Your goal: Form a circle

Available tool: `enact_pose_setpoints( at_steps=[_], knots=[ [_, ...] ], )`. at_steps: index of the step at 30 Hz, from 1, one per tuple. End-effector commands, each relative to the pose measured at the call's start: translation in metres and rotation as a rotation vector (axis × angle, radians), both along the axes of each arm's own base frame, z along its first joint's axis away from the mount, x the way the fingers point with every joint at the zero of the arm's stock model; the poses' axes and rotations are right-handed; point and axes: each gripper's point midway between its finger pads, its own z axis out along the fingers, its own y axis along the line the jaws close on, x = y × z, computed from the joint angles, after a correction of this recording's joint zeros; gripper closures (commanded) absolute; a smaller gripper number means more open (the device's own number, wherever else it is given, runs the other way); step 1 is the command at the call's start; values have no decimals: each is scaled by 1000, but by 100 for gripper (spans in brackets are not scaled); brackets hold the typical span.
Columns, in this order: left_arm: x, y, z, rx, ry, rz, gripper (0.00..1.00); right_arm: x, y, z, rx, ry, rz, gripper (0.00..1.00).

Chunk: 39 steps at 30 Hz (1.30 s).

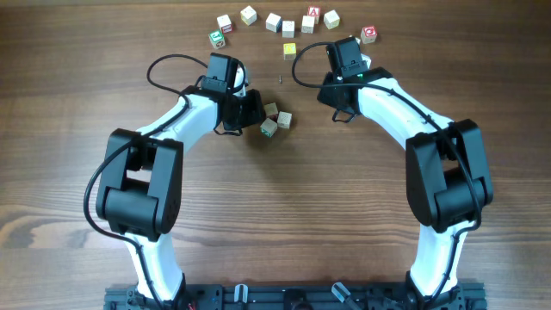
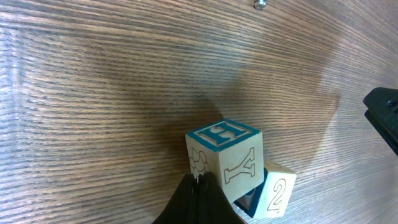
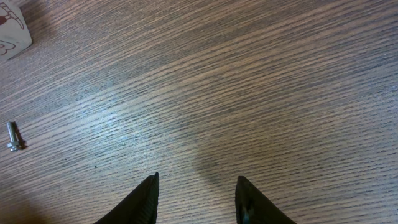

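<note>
No full circle shows; three small pale wooden letter cubes (image 1: 275,119) sit in a tight group mid-table. My left gripper (image 1: 256,110) is just left of them. In the left wrist view its jaws (image 2: 200,182) are shut, with the tips touching the lower corner of a cube with a teal-framed top and a Y on its side (image 2: 225,155). A cube marked 2 (image 2: 277,194) leans against that one. My right gripper (image 1: 338,50) hovers near the back. It stands open (image 3: 198,180) over bare wood with nothing between its fingers.
A loose arc of several similar cubes (image 1: 273,21) runs along the back edge. A single yellow cube (image 1: 289,50) lies below it. A small screw (image 1: 281,79) (image 3: 13,137) rests on the wood. A red-marked cube's corner (image 3: 12,31) shows at the upper left.
</note>
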Motion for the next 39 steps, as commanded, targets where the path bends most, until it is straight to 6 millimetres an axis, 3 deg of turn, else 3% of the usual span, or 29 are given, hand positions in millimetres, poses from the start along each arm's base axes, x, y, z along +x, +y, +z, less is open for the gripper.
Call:
enact_pose_setpoints(
  at_steps=[1,19,21,23,25,27,32,39],
  knots=[
    [0,-3,9,6,-27,-8,96,2,-2,1,-16,-9,-17,60],
    [0,-2,9,10,-29,-7,96,1,-1,1,-15,-5,-15,61],
    [0,-1,9,13,-30,-4,96,0,4,1,7,3,5,68],
    [0,-1,9,12,-30,-5,96,-6,26,1,91,26,133,79],
    [0,-1,9,12,-30,-5,96,-12,43,3,174,44,203,80],
    [0,-1,9,12,-30,-5,96,-16,57,7,242,53,254,74],
    [0,-1,9,12,-29,-5,96,-26,78,14,365,82,322,44],
    [0,-2,9,12,-30,-4,96,-35,93,21,442,98,394,34]
  ],
)
